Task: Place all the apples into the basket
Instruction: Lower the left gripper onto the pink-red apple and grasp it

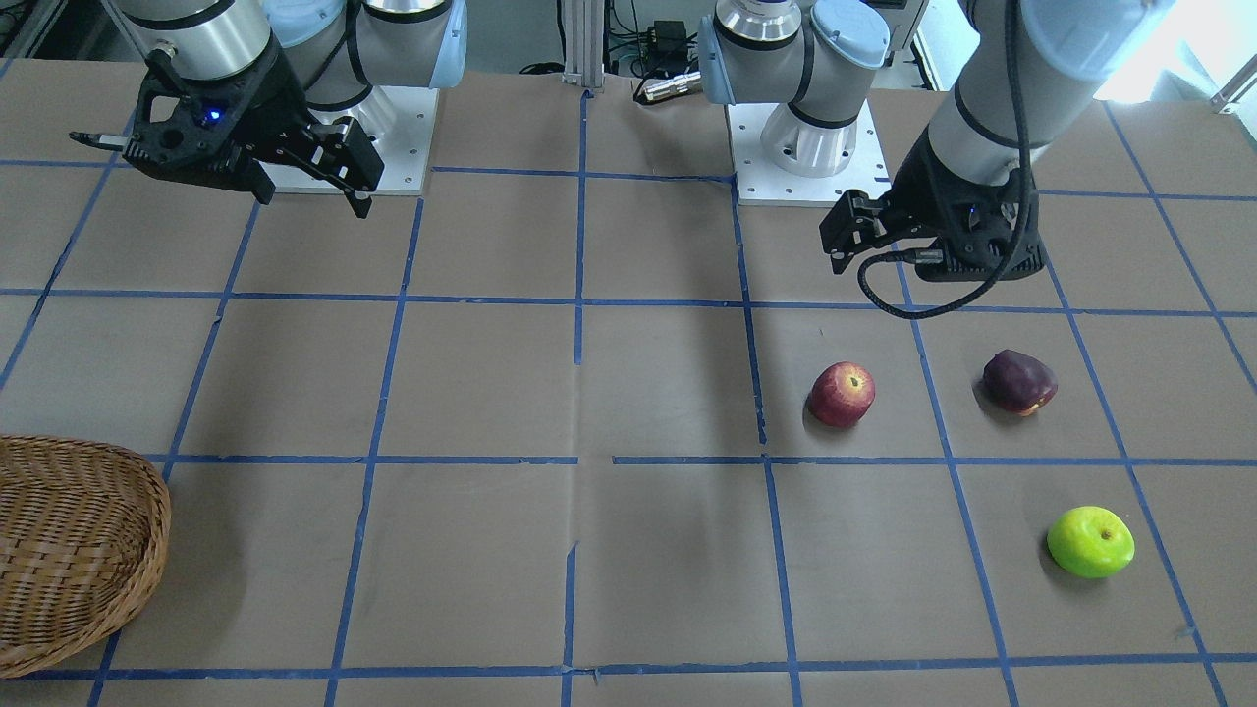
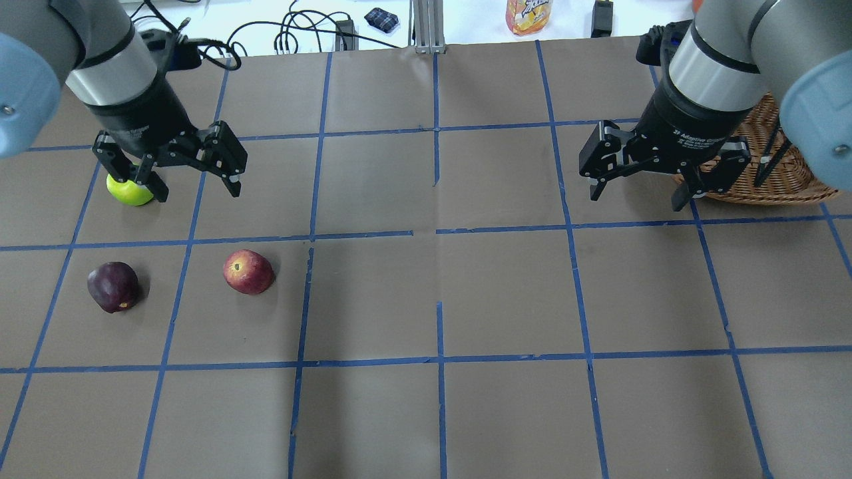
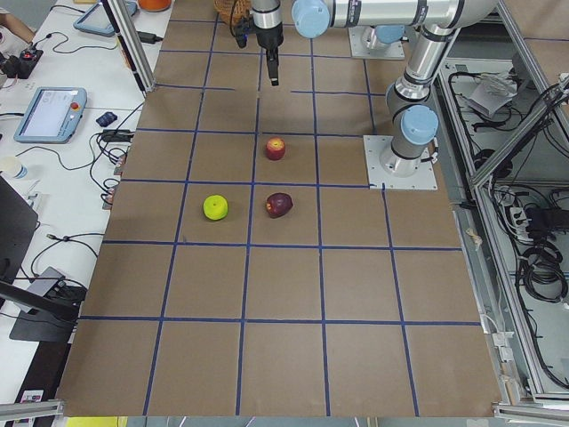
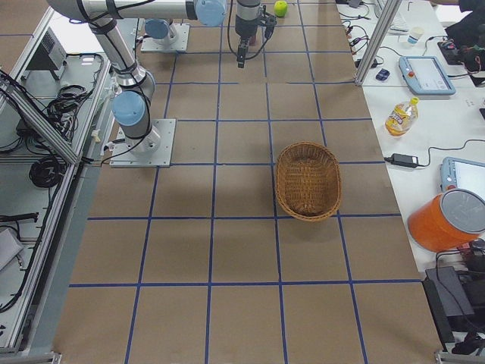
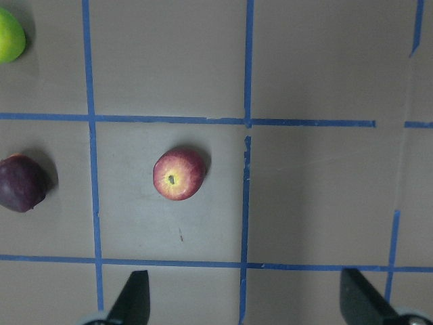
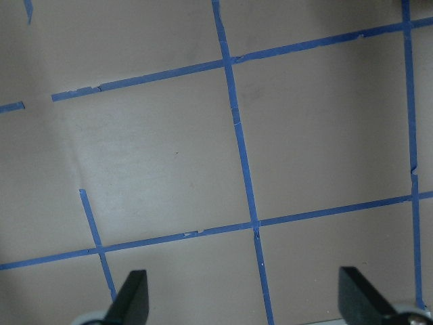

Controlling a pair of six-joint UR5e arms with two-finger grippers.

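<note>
Overhead, the left pincer hangs above the desk with its jaws spread wide and nothing between them. All three apples lie on the desk on this pincer's side, each apart from the others. Seen from the left wrist, the red apple sits below and ahead of the fingertips, nearer the left-hand finger than the right-hand one, its yellowish top facing up. The dark maroon apple lies further out to that same side, at the edge of the wrist view. The lime green apple lies further out still and further ahead, in that view's far corner; from overhead the pincer's outer finger partly covers it.

The right pincer is also raised, wide open and empty. Below it the right wrist view shows only bare desk crossed by blue tape lines. The wicker basket stands on the desk to this pincer's outer side, away from the left arm and well apart from every apple. No apple lies in it.
</note>
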